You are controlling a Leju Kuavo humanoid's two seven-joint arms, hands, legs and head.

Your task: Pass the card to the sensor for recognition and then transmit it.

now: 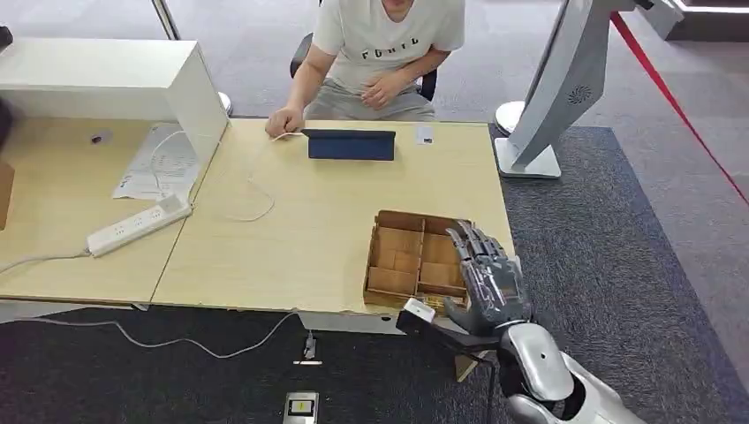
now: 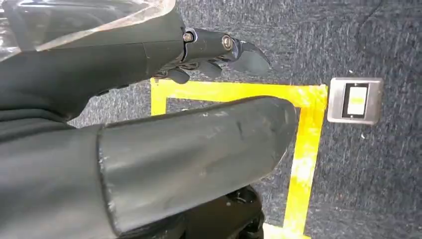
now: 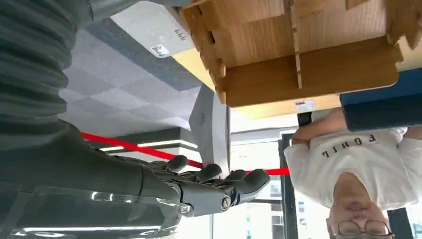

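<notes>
Card (image 1: pixel 425 134): small pale rectangle flat on worktop (image 1: pixel 291 238) far edge, beside dark blue sensor (image 1: pixel 351 144) near seated person | progress: nothing held yet, scan and handover both pending | right hand (image 1: pixel 484 281): fingers spread, empty, over slotted plywood box (image 1: pixel 415 261) | left hand (image 2: pixel 219 52): loosely spread, empty, above carpet.

A light wooden table (image 1: pixel 291 230) stands on dark carpet (image 1: pixel 618 265) beside a white cabinet (image 1: pixel 115 79).
</notes>
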